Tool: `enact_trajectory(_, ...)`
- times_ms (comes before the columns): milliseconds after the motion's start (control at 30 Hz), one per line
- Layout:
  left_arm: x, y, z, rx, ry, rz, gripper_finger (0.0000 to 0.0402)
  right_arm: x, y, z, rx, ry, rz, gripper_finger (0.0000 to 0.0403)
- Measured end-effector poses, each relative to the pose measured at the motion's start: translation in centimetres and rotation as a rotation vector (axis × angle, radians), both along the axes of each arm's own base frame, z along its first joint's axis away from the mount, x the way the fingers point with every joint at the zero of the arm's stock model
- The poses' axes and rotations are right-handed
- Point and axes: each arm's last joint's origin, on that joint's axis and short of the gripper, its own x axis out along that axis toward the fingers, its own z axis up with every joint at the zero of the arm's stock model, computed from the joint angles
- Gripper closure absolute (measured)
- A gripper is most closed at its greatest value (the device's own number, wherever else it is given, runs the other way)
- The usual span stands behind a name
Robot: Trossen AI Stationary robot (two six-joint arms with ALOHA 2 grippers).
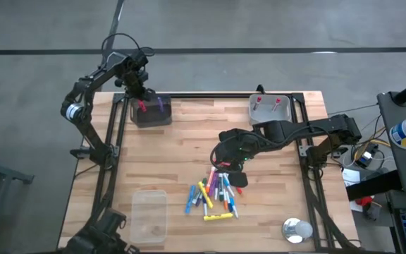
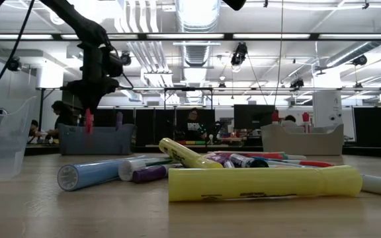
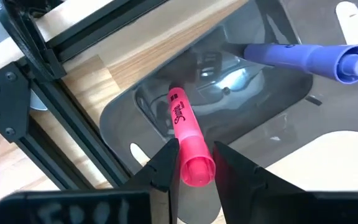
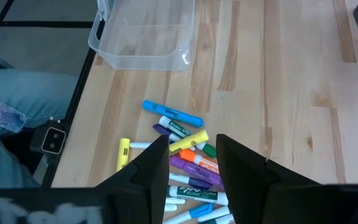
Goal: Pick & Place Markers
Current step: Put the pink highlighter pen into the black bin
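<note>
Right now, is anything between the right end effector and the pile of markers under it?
Nothing visible. The right end effector hangs directly over the markers, with only open air and bare table around them.

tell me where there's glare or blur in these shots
Low view: bright ceiling lights glare overhead, and the near yellow marker looks soft. Left wrist view: a shiny highlight sits on the bin floor behind the pink marker, which the left gripper holds. Right wrist view: the right gripper fingers look soft, while the marker pile is sharp.
</note>
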Motion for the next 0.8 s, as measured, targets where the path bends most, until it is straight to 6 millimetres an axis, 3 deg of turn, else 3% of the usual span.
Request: enact_trajectory(800, -0.3, 0.1, -1.0, -0.021, -0.024, 0.018, 0.0321, 0.0, 0.0, 0.0, -0.001, 0.002, 0.001, 0.0282)
